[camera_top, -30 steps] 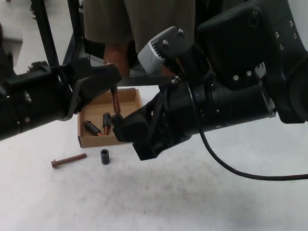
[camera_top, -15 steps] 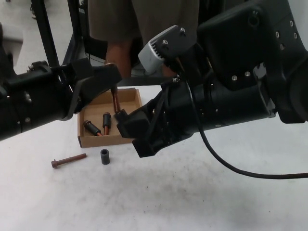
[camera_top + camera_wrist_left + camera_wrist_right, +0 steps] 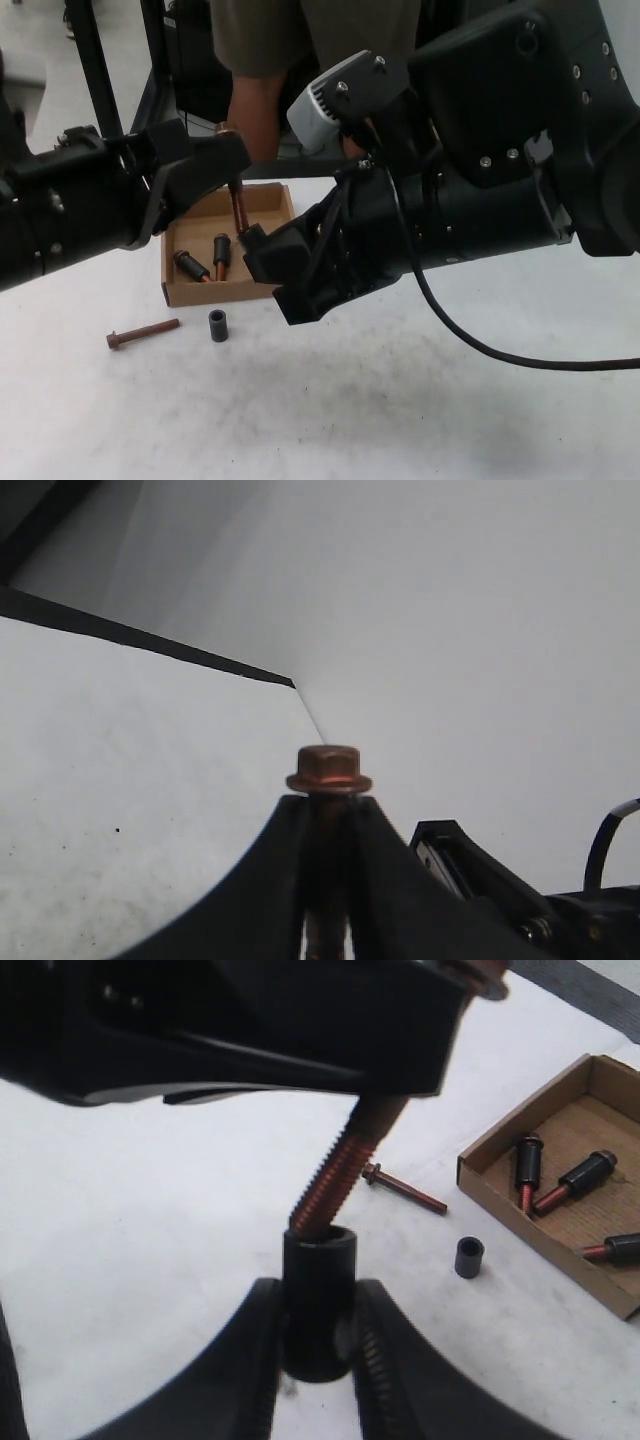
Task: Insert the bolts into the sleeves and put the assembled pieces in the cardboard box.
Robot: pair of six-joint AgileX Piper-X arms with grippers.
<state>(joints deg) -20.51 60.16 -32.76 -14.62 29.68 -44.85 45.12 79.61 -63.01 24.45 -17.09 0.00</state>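
My left gripper (image 3: pixel 235 185) is shut on a copper bolt (image 3: pixel 239 208), held upright with its head (image 3: pixel 329 770) just above the fingertips (image 3: pixel 375 825). My right gripper (image 3: pixel 318 1345) is shut on a black sleeve (image 3: pixel 318 1300) directly below. The bolt's threaded end (image 3: pixel 340 1180) sits in the sleeve's mouth. Both grippers meet above the cardboard box (image 3: pixel 215 293). Three assembled pieces, such as one (image 3: pixel 585 1173), lie in the box (image 3: pixel 585 1125). A loose bolt (image 3: pixel 143 331) and a loose sleeve (image 3: pixel 217 325) lie on the bench in front of the box.
The right arm's bulky body (image 3: pixel 480 200) spans the middle and right of the bench. A person stands behind the bench beyond the box. White bench surface (image 3: pixel 330 410) lies open in front of the arms.
The right gripper with the sleeve has edged slightly up toward the bolt. The person behind the bench has shifted. The left arm holds still.
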